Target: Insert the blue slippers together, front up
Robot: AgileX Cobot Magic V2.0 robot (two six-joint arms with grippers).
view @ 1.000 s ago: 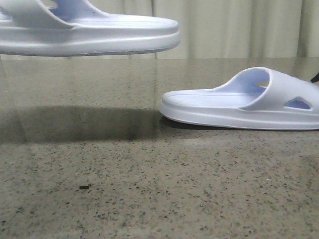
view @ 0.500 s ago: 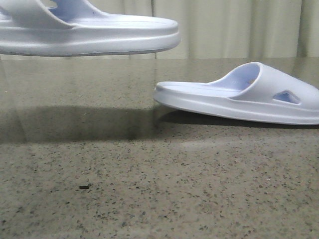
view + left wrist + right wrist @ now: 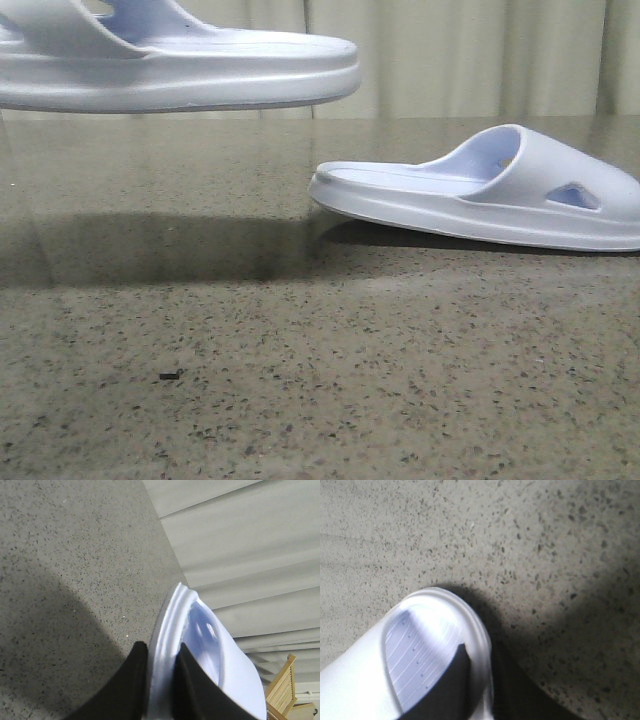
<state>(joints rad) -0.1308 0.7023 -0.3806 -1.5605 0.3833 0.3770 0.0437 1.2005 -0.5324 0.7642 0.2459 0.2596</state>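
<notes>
Two pale blue-white slippers. One slipper [image 3: 180,70] hangs high at the upper left of the front view, sole level. In the left wrist view my left gripper [image 3: 161,652] is shut on its thick sole edge [image 3: 170,625], one black finger [image 3: 132,685] on each side. The other slipper [image 3: 480,200] is at the right, strap to the right, its left end tilted slightly up off the table. In the right wrist view my right gripper [image 3: 480,655] is shut on its rim, one finger [image 3: 450,685] on the ribbed footbed [image 3: 415,645]. Neither gripper shows in the front view.
A speckled stone tabletop [image 3: 300,380] runs to a pale curtain [image 3: 460,60] behind. A small dark speck [image 3: 170,376] lies on the near left. A wooden chair [image 3: 285,685] shows past the curtain in the left wrist view.
The right slipper has turned and shifted a little left, and its left end has come up off the table. The raised left slipper has not moved.
</notes>
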